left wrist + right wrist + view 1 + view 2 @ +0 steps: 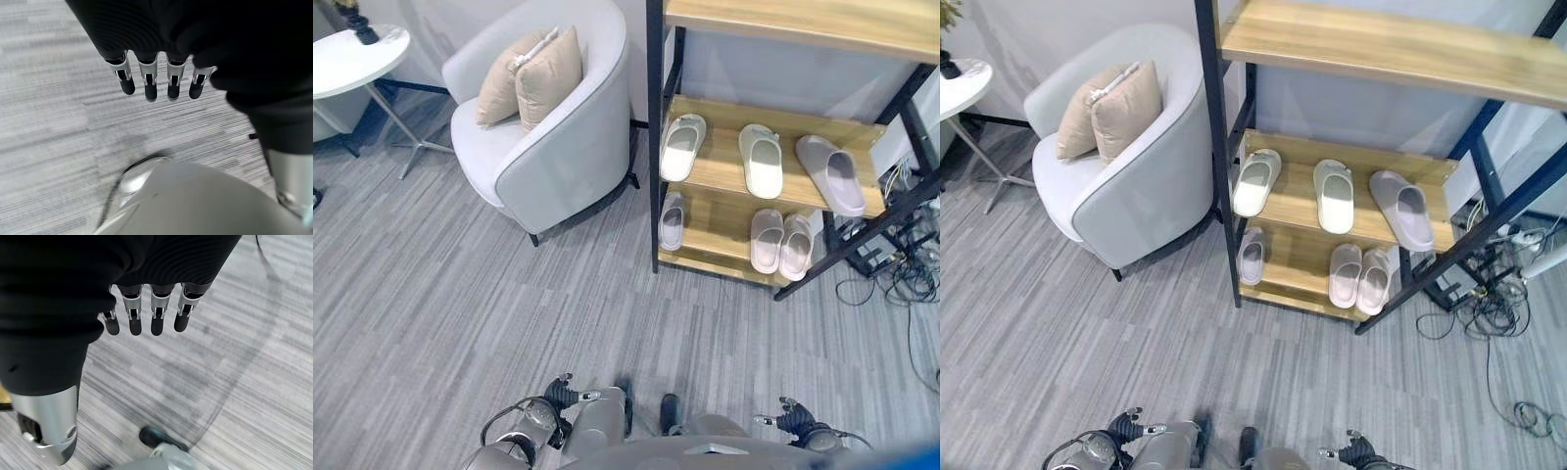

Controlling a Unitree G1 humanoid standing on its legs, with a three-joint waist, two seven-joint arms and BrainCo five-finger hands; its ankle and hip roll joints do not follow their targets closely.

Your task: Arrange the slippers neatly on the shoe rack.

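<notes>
Slippers on the rack, both hands empty, well apart from them.

We see six slippers on the shoe rack (pixel 655 147): three on the mid shelf (white slipper (pixel 682 147), second white slipper (pixel 762 161), grey slipper (pixel 831 174), toes splayed diff ways), three on the btm shelf, single slipper (pixel 672 221) at left and a pair (pixel 781 242) side by side. Left hand (pixel 146 73) and right hand (pixel 144 313) hang over the carpet w/ fingers straight, holding nothing. Armchair (pixel 543 117) w/ cushions (pixel 530 73) stands beside the rack.
</notes>
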